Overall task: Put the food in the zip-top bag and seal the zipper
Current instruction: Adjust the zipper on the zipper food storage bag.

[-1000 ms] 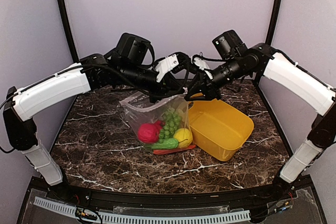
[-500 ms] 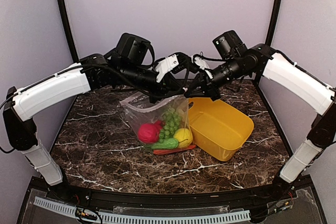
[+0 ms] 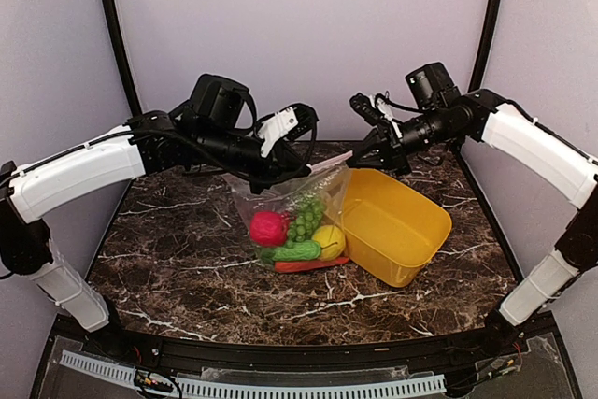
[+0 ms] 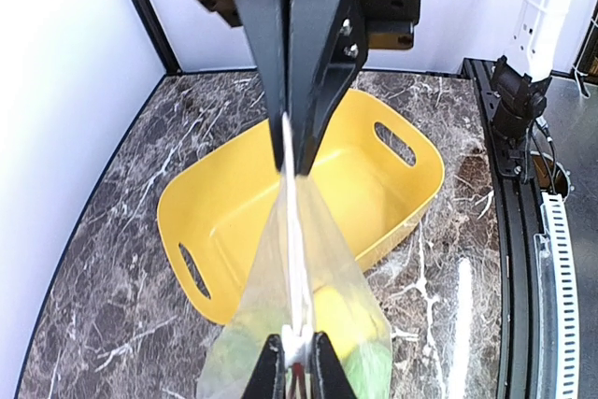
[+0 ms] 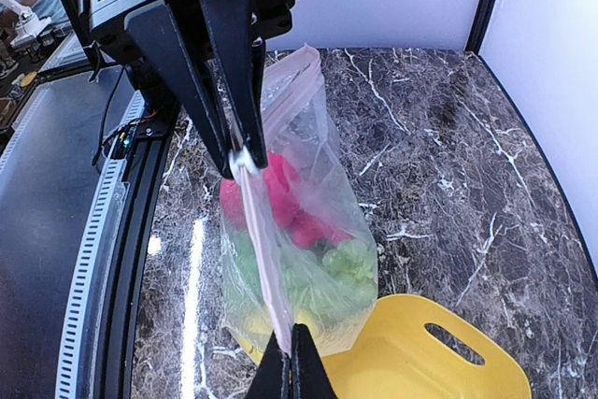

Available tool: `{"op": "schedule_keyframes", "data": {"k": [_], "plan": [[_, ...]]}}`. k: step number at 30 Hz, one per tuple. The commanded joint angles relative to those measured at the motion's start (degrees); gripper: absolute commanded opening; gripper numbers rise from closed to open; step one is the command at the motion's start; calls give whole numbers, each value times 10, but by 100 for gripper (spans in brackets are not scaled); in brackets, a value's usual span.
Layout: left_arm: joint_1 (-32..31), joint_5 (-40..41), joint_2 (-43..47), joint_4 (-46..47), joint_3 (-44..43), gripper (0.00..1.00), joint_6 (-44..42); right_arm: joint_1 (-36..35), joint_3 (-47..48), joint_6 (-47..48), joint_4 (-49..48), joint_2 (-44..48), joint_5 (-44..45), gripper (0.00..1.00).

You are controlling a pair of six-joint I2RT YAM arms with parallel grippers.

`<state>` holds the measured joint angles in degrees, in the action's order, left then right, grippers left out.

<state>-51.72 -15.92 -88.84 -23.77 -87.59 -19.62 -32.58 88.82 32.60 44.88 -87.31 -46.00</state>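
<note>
Near the middle of the surface, the zip-top bag [image 3: 290,217] hangs mouth-up, just beside the yellow basket's [image 3: 397,221] left wall; the food [image 3: 294,235] sags in its bottom; the left hand [image 4: 297,376] pinches the zipper partway along and the right hand [image 5: 290,357] pinches its right end, both closed tight on the strip, likely to pull it taut for sealing; its long axis runs left to right, rising slightly toward the far right corner.
</note>
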Motion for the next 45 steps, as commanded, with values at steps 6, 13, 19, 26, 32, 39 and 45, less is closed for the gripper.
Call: {"op": "schedule_keyframes", "data": {"k": [6,13,19,26,32,39,45], "plan": [[26,59,91,-118,74,1,17,59,-19,12,-22,40,19,0],[40,86,149,-128,138,1,22,80,-36,17,-22,46,31,0],[45,106,194,-136,178,1,32,87,-46,17,-23,47,36,0],[45,120,234,-131,212,1,40,88,-47,14,-27,45,41,0],[46,129,249,-132,224,1,43,88,-48,12,-30,47,44,0],[48,133,260,-130,233,1,46,88,-55,6,-36,51,42,0],[48,136,260,-130,234,1,50,88,-59,4,-39,54,41,0]]}}
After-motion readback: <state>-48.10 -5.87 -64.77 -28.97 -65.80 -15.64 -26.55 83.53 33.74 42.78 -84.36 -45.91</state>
